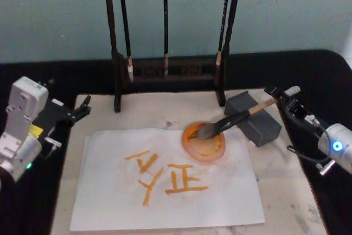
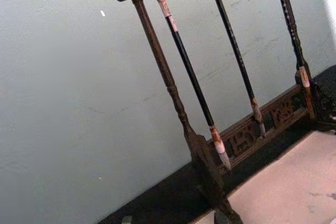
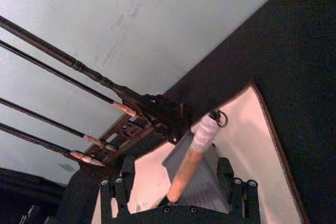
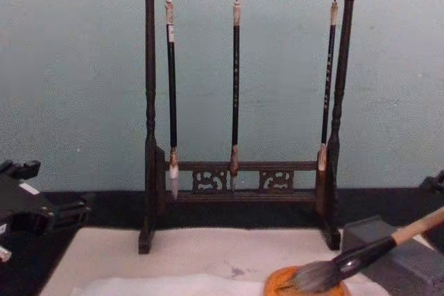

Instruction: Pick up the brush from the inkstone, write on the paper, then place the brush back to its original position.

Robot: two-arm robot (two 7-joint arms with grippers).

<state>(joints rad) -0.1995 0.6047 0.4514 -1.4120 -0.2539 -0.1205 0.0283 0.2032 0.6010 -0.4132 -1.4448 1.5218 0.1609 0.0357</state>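
Brush: the brush [image 1: 234, 118] lies tilted, its grey tuft in the orange inkstone [image 1: 204, 142] and its black lower shaft propped on the grey block [image 1: 254, 118]; the tan handle slopes up and out to the robot's right.
Right hand: the right hand [image 1: 281, 97] is at the handle's far end, above the right edge of the mat; in the right wrist view the handle [image 3: 191, 163] runs between the two fingers [image 3: 116, 195], which stand apart with gaps on both sides, not pressing it.
Left hand: the left hand [image 1: 81, 109] hangs at the mat's left rear corner, well apart from the brush; its fingers are wide apart.
Paper: the paper [image 1: 165, 182] lies flat on the cream mat [image 1: 283, 182], bearing orange strokes; the inkstone sits on its right rear corner.
Behind: a dark wooden rack [image 4: 243, 178] stands along the mat's rear edge, with three thin brushes [image 4: 236, 88] hanging from its top bar; its right post is just behind the grey block.
Obstructions: the block and the rack's right post crowd the space around the brush's shaft; the hanging tips end near the rack's lower rail.
Open room: bare mat lies to the right of the paper, with a narrower strip on its left; black tabletop [image 1: 324, 75] surrounds the mat on both sides.
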